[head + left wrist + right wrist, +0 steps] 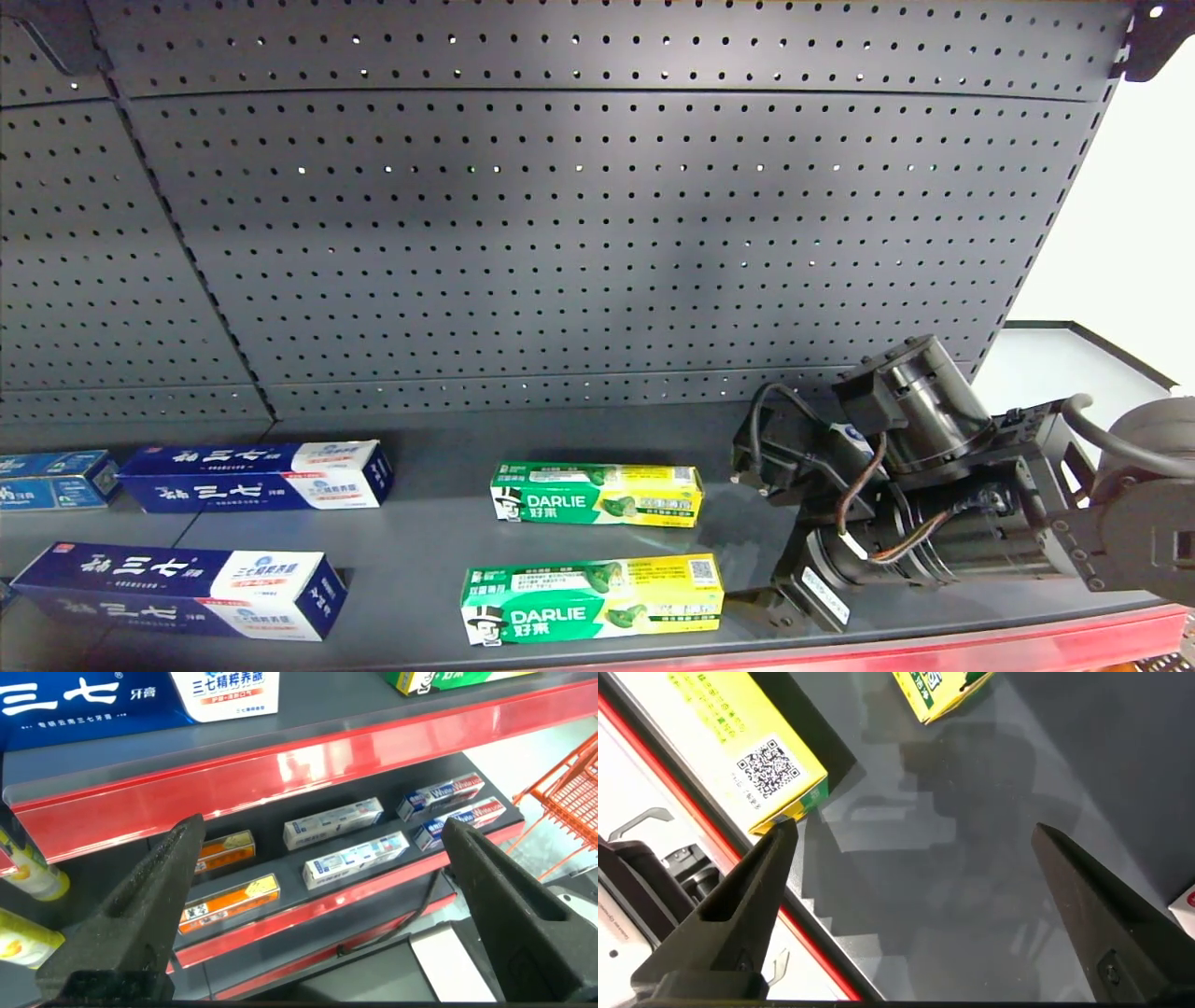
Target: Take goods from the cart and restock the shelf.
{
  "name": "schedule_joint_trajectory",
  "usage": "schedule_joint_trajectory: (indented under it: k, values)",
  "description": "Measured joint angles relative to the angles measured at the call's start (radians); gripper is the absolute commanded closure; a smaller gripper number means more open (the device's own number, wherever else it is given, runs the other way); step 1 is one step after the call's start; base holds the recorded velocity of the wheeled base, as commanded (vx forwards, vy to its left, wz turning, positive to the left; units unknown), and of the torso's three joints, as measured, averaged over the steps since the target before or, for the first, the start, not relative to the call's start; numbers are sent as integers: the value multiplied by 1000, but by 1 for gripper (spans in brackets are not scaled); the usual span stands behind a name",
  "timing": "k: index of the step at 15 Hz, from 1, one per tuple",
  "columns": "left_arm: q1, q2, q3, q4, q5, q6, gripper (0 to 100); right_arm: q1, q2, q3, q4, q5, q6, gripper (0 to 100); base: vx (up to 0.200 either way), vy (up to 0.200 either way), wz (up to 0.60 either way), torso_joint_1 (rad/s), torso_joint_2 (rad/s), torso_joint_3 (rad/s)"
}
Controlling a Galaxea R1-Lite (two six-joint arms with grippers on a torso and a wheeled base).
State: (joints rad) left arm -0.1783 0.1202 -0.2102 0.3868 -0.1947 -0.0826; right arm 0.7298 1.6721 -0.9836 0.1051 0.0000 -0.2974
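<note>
Right gripper (912, 831), fingers spread and empty, hangs over the shelf (971, 896), a green toothpaste box (747, 747) just beside one fingertip; pulling straight back should spare it. Left gripper (322, 826) also gapes empty.

We see a matt grey metal shelf (420, 551) with a perforated metal back panel (560, 233), a glossy red front strip (280, 765), smooth glossy cardboard boxes (593, 597), and matt, grainy black fingers (738, 915) on the right gripper (913, 829).

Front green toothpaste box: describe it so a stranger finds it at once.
On the pegboard shelf, two green boxes lie right of the blue boxes. The front green box is nearest the red edge, ahead of the back green box.
</note>
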Motion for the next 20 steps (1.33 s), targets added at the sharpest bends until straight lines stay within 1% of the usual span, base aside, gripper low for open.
schedule_joint_trajectory:
  k: [8, 12, 13, 15, 16, 18, 20]
  values:
    - [0, -1, 0, 0, 0, 0, 0, -9, -11, 7, -13, 0, 1, 0, 0, 0, 0, 0, 0, 0]
    - [0, -1, 0, 0, 0, 0, 0, -43, -87, 2, -13, -11, 10, 0, 0, 0, 0, 0, 0, 0]
    - [0, -1, 0, 1, 0, 0, 0, -51, -111, 3, -13, -24, 23, 0, 0, 0, 0, 0, 0, 0]
    - [0, -1, 0, 0, 0, -7, 0, -60, -161, 10, -13, -95, 76, 0, 0, 0, 0, 0, 0, 0]
    - [0, -1, 0, 0, 0, -12, 0, -60, -182, 15, -13, -112, 95, 0, 0, 0, 0, 0, 0, 0]
    - [0, -2, 0, 0, 4, -13, 0, -60, -220, 28, -13, -158, 126, 0, 0, 0, 0, 0, 0, 0]
    - [0, -5, 0, 0, 9, -13, 0, -61, -263, 40, -13, -182, 182, 0, 0, 0, 0, 0, 0, 0]
